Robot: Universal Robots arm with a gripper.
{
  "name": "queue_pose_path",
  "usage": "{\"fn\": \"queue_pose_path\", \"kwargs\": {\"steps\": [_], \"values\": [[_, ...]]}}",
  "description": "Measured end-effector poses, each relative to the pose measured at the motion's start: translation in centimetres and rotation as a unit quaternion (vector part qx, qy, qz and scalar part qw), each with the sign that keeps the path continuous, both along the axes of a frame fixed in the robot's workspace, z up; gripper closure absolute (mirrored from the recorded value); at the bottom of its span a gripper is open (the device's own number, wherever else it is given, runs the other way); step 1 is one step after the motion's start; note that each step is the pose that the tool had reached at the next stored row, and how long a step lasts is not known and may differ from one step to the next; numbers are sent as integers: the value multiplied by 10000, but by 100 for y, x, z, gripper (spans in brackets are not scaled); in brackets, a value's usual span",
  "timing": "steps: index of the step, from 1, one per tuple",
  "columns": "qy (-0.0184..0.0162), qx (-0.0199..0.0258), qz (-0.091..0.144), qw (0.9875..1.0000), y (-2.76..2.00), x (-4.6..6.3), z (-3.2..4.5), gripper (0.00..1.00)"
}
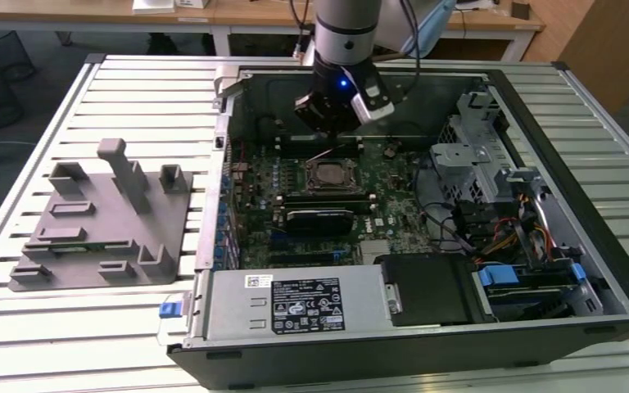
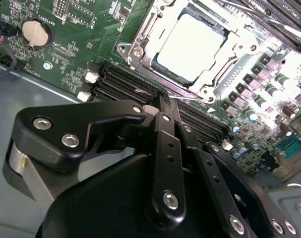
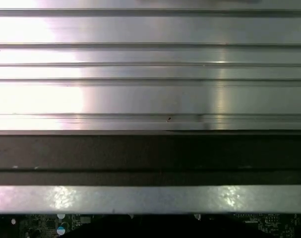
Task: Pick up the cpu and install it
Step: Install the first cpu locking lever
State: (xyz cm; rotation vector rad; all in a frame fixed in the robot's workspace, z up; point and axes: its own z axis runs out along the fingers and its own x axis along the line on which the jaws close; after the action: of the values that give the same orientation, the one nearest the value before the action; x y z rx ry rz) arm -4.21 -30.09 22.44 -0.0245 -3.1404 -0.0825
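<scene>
One square, shiny cpu sits flat inside its metal-framed socket.

Above the socket the case is standing open, leaving free room straight down to the cpu lying in it. The gripper is hanging just beyond the socket, and a raised lever is standing beside it. The drive cage is crowding the exterior view's right, and the power supply is closing the near side.
</scene>
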Motion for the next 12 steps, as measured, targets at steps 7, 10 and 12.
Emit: {"fn": "queue_pose_path", "kwargs": {"steps": [7, 10, 12], "values": [[1, 0, 43, 10000, 1, 32, -53, 89], [1, -1, 49, 10000, 2, 65, -63, 89], [1, 0, 51, 10000, 2, 80, -72, 89]]}}
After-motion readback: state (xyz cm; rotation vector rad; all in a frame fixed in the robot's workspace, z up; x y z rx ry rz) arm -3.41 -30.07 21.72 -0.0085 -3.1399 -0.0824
